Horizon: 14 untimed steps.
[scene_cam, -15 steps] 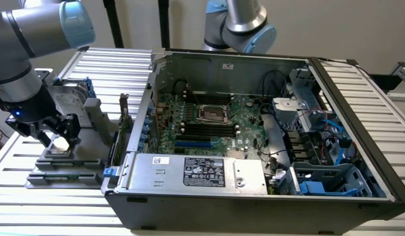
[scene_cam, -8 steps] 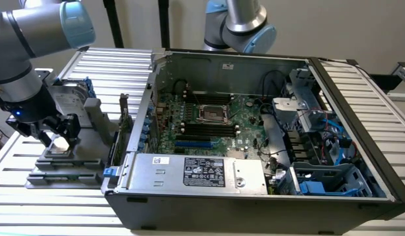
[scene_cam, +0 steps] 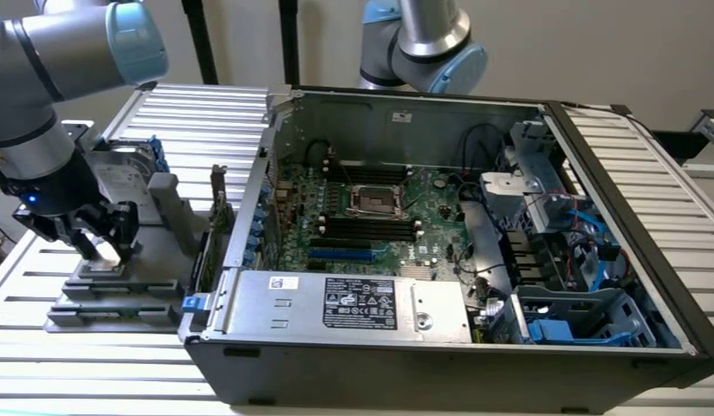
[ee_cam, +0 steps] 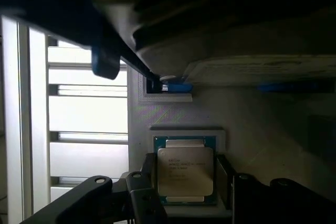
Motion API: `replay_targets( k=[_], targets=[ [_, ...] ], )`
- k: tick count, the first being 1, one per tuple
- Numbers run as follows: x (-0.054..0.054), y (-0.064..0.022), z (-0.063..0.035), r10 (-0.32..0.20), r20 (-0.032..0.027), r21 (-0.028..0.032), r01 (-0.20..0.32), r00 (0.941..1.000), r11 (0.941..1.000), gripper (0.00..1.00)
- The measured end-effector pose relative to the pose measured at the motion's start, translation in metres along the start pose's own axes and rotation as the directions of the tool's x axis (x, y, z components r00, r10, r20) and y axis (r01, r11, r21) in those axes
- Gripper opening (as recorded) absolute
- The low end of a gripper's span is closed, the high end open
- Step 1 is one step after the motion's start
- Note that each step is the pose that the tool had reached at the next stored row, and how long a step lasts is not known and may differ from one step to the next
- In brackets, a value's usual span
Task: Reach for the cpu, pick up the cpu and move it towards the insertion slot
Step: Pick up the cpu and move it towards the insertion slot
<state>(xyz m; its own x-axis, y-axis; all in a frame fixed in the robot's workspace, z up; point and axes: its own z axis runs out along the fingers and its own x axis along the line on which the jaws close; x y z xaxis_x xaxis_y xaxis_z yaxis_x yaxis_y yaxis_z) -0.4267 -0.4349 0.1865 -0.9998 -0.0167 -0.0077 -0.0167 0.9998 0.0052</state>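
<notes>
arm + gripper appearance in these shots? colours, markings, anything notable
The arm has silver-grey tubular links with pale blue caps on the joints. The section above the gripper is black, with a small blue light glowing on it. The gripper is black and angular, built from linkage bars with round pivot pins. No cables or printed markings can be made out.

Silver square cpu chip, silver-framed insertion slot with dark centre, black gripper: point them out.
silver square cpu chip (ee_cam: 185,171), wrist view, centre of its metal lid.
silver-framed insertion slot (scene_cam: 373,198), exterior view, its dark centre.
black gripper (scene_cam: 103,247), exterior view, its lower tip.
</notes>
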Motion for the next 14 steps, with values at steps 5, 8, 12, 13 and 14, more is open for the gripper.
replay_targets(
  k=[5,8,12,13,14],
  targets=[
    [0.0000,0.0001,0.0001,0.000,0.0001,-0.0002,0.000,1.0000,1.0000,0.55],
    [0.0000,0.0001,0.0001,0.000,0.0001,-0.0002,0.000,1.0000,1.0000,0.55],
    [0.0000,0.0002,0.0002,0.000,0.0003,-0.0003,0.000,1.0000,1.0000,0.56],
    [0.0000,0.0002,0.0002,0.000,0.0003,-0.0002,0.000,1.0000,1.0000,0.62],
    [0.0000,0.0002,0.0002,0.000,0.0003,-0.0003,0.000,1.0000,1.0000,0.62]
  ],
)
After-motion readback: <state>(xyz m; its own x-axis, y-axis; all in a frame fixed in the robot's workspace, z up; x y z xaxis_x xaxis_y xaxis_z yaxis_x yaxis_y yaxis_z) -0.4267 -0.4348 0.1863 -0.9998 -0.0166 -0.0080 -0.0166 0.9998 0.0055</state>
